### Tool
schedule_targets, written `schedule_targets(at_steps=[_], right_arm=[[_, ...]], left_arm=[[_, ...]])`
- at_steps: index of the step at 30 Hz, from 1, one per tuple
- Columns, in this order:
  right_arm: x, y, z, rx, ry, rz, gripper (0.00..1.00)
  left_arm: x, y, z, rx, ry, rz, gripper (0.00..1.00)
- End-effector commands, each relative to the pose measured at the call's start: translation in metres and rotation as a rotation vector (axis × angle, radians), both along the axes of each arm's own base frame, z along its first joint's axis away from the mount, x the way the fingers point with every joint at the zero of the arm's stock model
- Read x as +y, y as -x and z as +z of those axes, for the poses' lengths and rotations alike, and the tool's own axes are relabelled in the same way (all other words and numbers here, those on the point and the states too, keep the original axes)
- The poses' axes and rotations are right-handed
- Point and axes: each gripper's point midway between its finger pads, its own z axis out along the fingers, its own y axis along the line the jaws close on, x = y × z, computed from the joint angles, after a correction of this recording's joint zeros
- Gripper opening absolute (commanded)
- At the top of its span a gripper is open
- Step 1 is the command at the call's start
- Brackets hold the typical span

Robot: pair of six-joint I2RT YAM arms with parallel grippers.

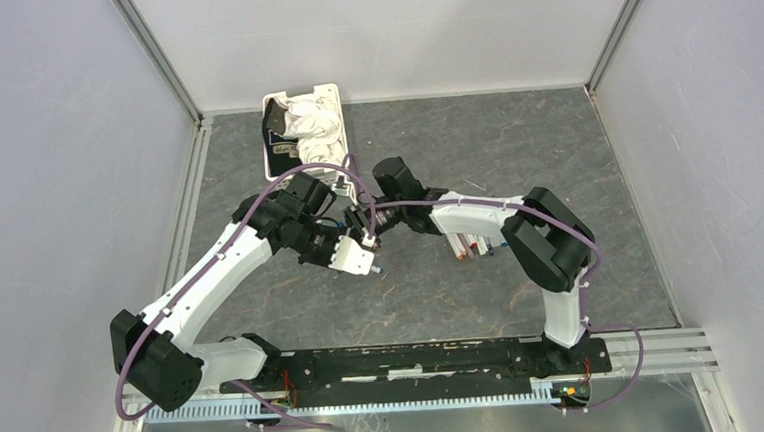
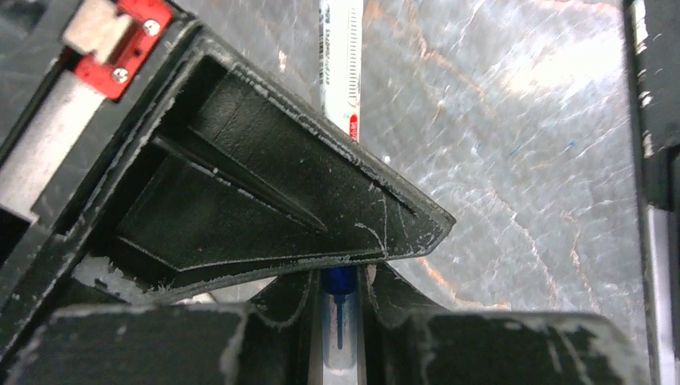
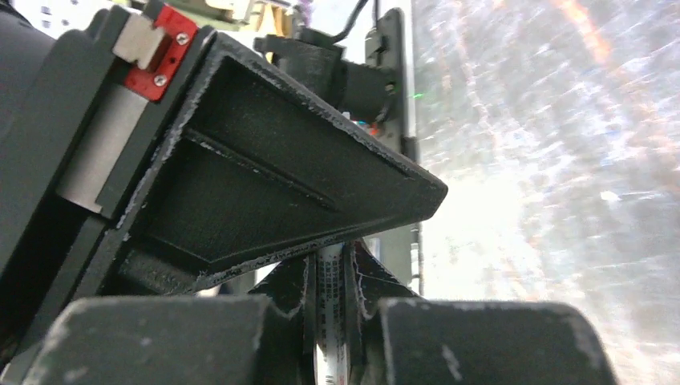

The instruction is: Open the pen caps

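Note:
Both grippers meet over the middle of the table and hold one pen between them. In the left wrist view my left gripper (image 2: 339, 281) is shut on a translucent pen cap (image 2: 340, 321) with a blue tip showing inside it. The pen's white printed barrel (image 2: 341, 72) runs away beyond the jaws. In the right wrist view my right gripper (image 3: 329, 269) is shut on that white barrel (image 3: 329, 321). From above, the left gripper (image 1: 369, 259) and right gripper (image 1: 367, 225) are almost touching. Several more pens (image 1: 470, 245) lie on the table under the right forearm.
A white slotted basket (image 1: 276, 160) with crumpled white material in it stands at the back left of the table. The left arm's wrist housing (image 3: 353, 80) sits close in front of the right gripper. Grey walls enclose the table on three sides.

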Motion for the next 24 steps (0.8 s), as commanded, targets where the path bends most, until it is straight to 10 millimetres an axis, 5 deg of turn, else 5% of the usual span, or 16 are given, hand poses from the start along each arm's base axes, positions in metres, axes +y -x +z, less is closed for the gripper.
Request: schedule_targets(at_steps=[1,2,3,7,14,20,24], right_arm=[[-0.058,0.009,-0.044,-0.145,0.308,-0.061,0.00],[-0.112,0.043,-0.082,-0.031,0.364,-0.163,0.00],[-0.119,0.035,-0.074,0.038,0.241,-0.307,0.00],[-0.116,0.022,-0.065,-0.058,0.330,-0.181,0.00],[-0.105,0.026,-0.065,-0.016,0.275,-0.185,0.00],[-0.041,0.004,-0.035,-0.060,0.232,-0.120,0.00],[0.006,-0.034,-0.032,-0.052,0.219,-0.143,0.00]], left_arm=[[0.038,-0.039,-0.001,-0.120,-0.100,0.027,0.02],[0.090,-0.056,-0.014,-0.162,-0.148,0.074,0.02],[0.122,-0.061,-0.020,-0.174,-0.203,0.078,0.02],[0.058,-0.061,0.005,-0.140,-0.144,0.101,0.02],[0.045,-0.057,0.002,-0.246,-0.228,0.071,0.02],[-0.010,-0.034,0.004,-0.259,-0.167,-0.006,0.02],[-0.047,-0.004,-0.003,-0.186,-0.137,-0.095,0.02]])
